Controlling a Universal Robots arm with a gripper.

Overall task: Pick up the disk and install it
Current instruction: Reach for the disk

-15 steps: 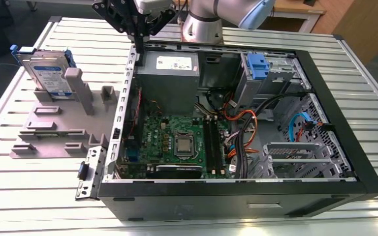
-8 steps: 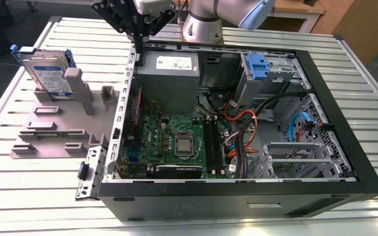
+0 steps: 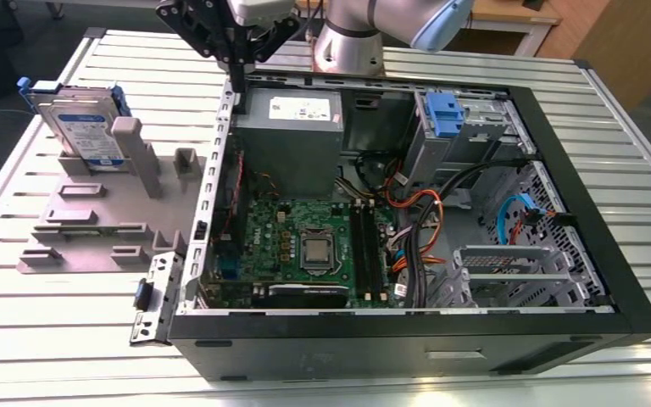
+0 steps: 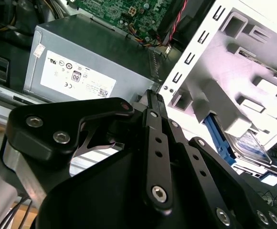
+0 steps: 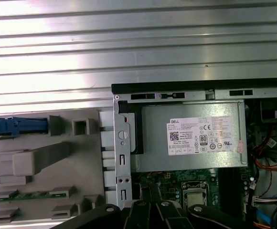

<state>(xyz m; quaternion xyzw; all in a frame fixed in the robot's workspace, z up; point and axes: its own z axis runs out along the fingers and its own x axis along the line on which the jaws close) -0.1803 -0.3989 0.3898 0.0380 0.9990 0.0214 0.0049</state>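
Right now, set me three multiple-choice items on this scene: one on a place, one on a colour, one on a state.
1. The disk stands:
A. in the grey holder, at the exterior view's left of the case
B. inside the case
C. flat on the table

2. Its caddy is:
A. red
B. blue
C. green

3. The case is:
A. closed
B. upside down
C. open, with the board showing

Answers:
1 A, the disk is upright in the holder, outside the case.
2 B, a blue frame rims the disk.
3 C, the board and cables lie in plain sight.
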